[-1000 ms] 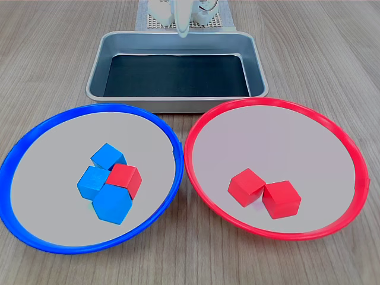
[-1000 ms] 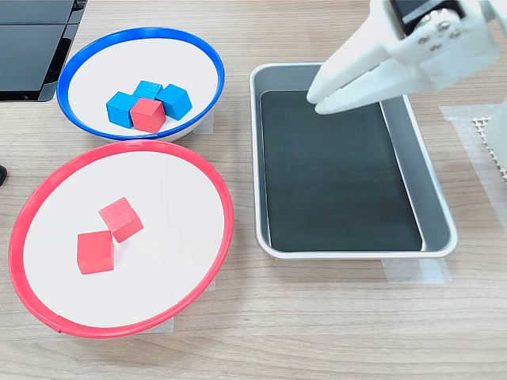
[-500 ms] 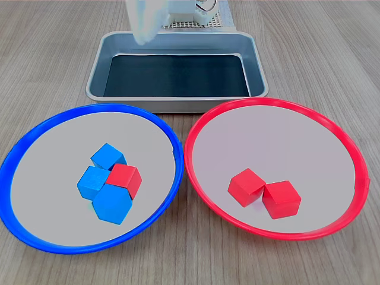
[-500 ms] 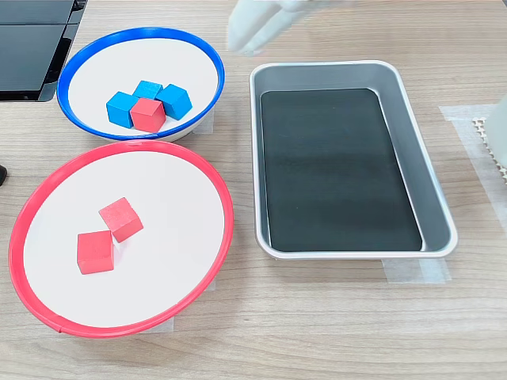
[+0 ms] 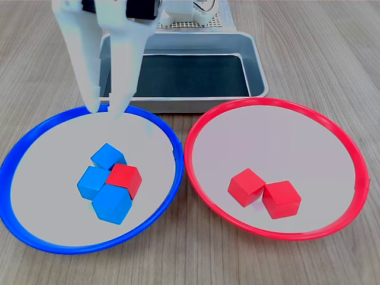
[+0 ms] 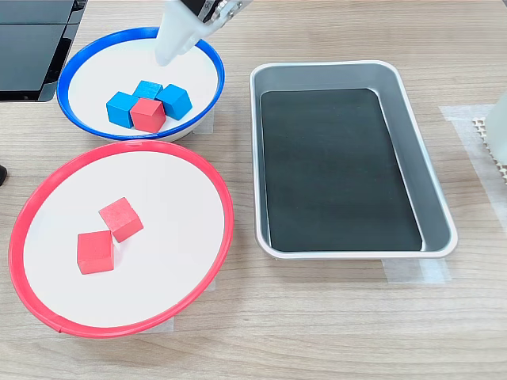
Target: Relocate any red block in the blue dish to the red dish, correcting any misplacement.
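Red block point(image 5: 124, 180) sits corner-toward-camera among blue cubes point(image 5: 107, 190); pincer point(image 5: 105, 110) hangs parted above.

The table point(image 5: 332, 53) is pale wood-grain, smooth and matt. The tray point(image 5: 178, 102) is brushed metal with a dull sheen, its floor a dark, faintly reflective sheet. Both dishes — blue dish point(image 5: 151, 122) and red dish point(image 5: 332, 127) — look like glossy-rimmed plastic with matt pale insides. The red block point(image 5: 126, 178) is matt — the gripper point(image 5: 104, 109) smooth white plastic.
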Action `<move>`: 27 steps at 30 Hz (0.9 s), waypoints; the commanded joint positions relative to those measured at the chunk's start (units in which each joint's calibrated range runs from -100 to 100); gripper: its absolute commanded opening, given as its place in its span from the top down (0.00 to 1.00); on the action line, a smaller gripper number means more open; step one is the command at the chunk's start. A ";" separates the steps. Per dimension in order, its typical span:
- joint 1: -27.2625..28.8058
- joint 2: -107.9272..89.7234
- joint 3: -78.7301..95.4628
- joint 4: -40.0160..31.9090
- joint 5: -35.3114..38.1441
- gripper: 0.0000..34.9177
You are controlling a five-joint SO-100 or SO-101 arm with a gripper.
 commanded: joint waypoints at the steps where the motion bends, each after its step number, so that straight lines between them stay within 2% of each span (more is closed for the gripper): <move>1: -0.19 4.22 -7.03 -0.23 -0.05 0.70; 8: -0.19 9.09 -11.31 0.02 -0.05 0.64; 27: -2.16 14.80 -15.13 0.10 -0.44 0.61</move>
